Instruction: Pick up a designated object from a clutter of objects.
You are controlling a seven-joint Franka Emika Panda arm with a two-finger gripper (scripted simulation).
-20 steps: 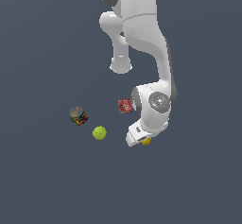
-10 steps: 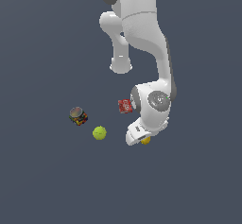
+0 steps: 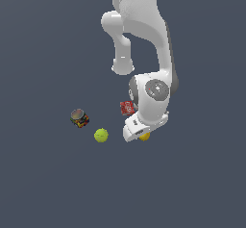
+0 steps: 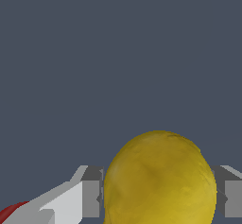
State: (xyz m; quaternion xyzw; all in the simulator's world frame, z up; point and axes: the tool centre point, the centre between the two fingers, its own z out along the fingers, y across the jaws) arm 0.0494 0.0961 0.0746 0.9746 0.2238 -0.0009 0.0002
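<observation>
The golden-yellow lemon (image 4: 160, 180) fills the gap between my two grey fingers (image 4: 92, 199) in the wrist view, and both pads touch its sides. In the exterior view only part of the lemon (image 3: 145, 136) shows, off the floor under the white hand. My gripper (image 3: 141, 133) is low over the floor and shut on the lemon. Other clutter lies on the exterior view's left: a yellow-green ball (image 3: 101, 135), a multicoloured short can (image 3: 79, 118) and a red flat packet (image 3: 127, 107). The red cup and grey-white ball are barely in view.
The arm's white base (image 3: 123, 66) stands behind the hand. The red packet lies right beside the wrist. A red edge (image 4: 9, 213) shows at the corner of the wrist view. The floor is plain dark grey.
The hand has risen slightly with the lemon. The ball, can and packet have not moved.
</observation>
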